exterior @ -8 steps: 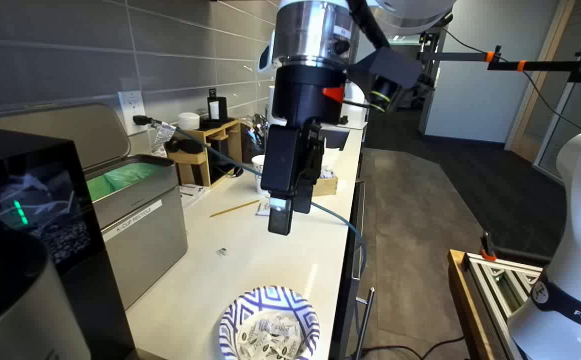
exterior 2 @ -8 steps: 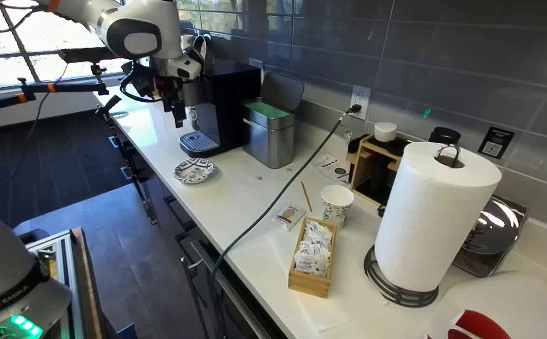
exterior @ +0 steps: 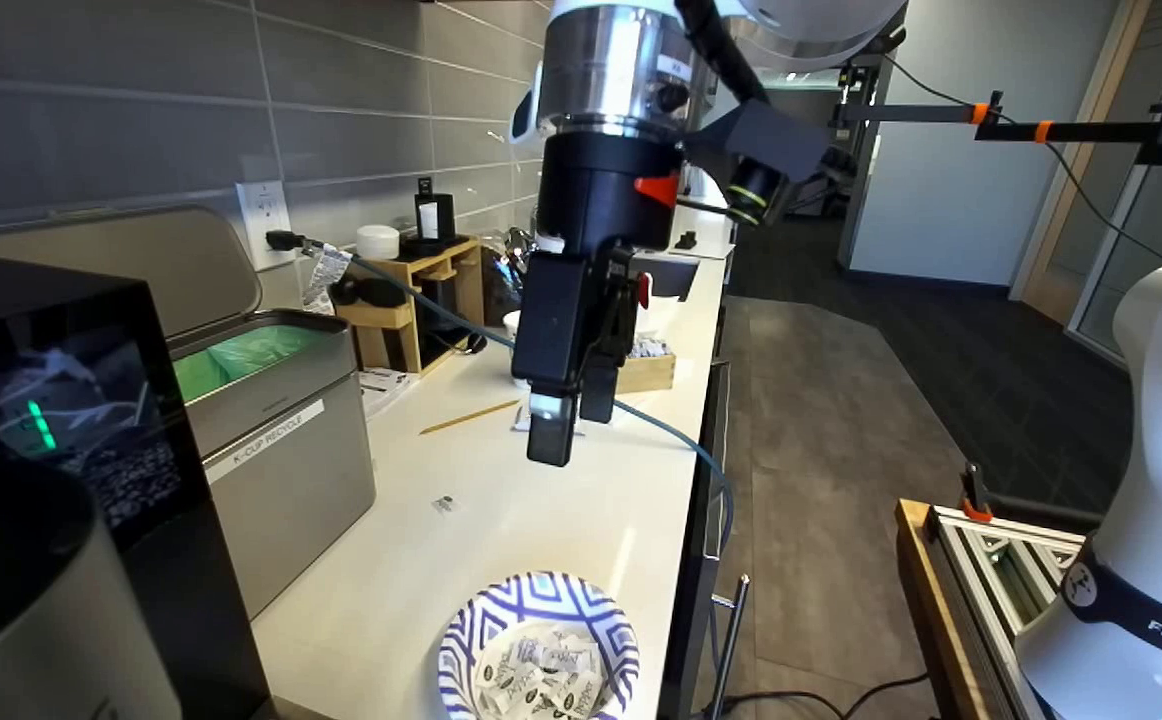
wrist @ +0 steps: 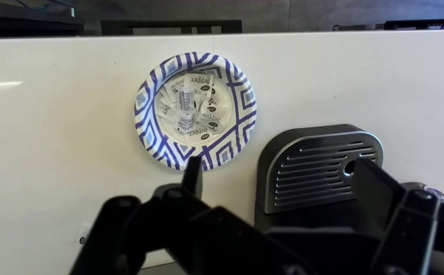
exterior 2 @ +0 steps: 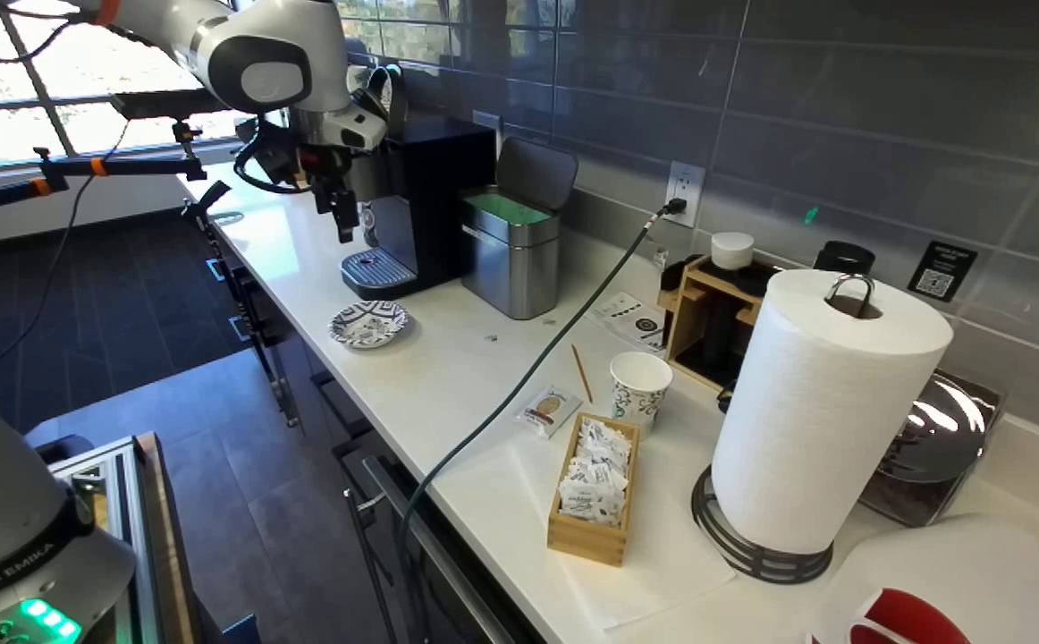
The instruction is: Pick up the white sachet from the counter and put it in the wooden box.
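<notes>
At the far left in an exterior view, the robot base (exterior 2: pixel 10 483) stands with its green indicator lights (exterior 2: pixel 52 617) lit, separated from the counter (exterior 2: pixel 448 398) by a strip of floor (exterior 2: pixel 260 501). To its right, you have the tool (wrist: pixel 281 177) raised above the counter; the wrist view shows its two fingers (wrist: pixel 193 175) spread wide apart. Next in line sits the blue-and-white plate (wrist: pixel 145 114), resting on the counter and holding printed pepper packets (wrist: pixel 209 115). The black coffee machine (exterior 2: pixel 443 197) follows, with a slotted drip tray (exterior 2: pixel 378 270) at its base. Your task item, the white sachet (exterior: pixel 443 504), lies flat on the counter to the right of the plate, near the metal bin (exterior 2: pixel 512 279) and apart from the tool. The bin lid (exterior 2: pixel 536 174) stands open, exposing a green liner (exterior 2: pixel 511 209). Farther right, a larger labelled packet (exterior 2: pixel 551 410) lies flat, with a thin wooden stick (exterior 2: pixel 582 373) near it. You have the wooden box (exterior 2: pixel 587 540) just beside that packet, standing upright on the counter and filled with white packets (exterior 2: pixel 593 496); the white sachet is well apart from it. A patterned paper cup (exterior 2: pixel 637 401) stands just beside the box. Farther right is a wooden rack (exterior 2: pixel 682 322) carrying a white round container (exterior 2: pixel 732 251). Past the rack, a white paper towel roll (exterior 2: pixel 828 420) stands upright on a dark wire holder (exterior 2: pixel 777 568).
</notes>
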{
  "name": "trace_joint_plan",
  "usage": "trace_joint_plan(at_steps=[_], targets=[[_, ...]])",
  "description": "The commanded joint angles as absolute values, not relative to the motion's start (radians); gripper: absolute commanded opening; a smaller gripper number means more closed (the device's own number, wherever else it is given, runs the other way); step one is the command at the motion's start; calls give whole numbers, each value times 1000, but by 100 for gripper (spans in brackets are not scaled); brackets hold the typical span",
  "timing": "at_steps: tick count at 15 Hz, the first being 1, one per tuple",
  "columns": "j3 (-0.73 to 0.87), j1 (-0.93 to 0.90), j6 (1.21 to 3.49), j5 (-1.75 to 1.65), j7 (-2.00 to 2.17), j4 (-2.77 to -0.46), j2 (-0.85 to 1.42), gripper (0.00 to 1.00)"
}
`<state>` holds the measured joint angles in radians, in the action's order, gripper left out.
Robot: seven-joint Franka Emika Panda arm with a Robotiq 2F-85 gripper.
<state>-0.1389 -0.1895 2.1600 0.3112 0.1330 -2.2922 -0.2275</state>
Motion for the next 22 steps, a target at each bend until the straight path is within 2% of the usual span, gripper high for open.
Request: trace_joint_plan(at_steps=[1, 12, 18, 19, 22], targets=[[-154, -160, 2183, 220, 160, -2194, -94, 100], [-59, -115, 2168, -85, 151, -1767, 337, 100], [-84, -7, 2052, 111, -116, -1749, 365, 100], [-53, -46, 2116, 39, -24, -1767, 364, 100], [-64, -19, 2077, 90, -96, -1756, 363, 100]])
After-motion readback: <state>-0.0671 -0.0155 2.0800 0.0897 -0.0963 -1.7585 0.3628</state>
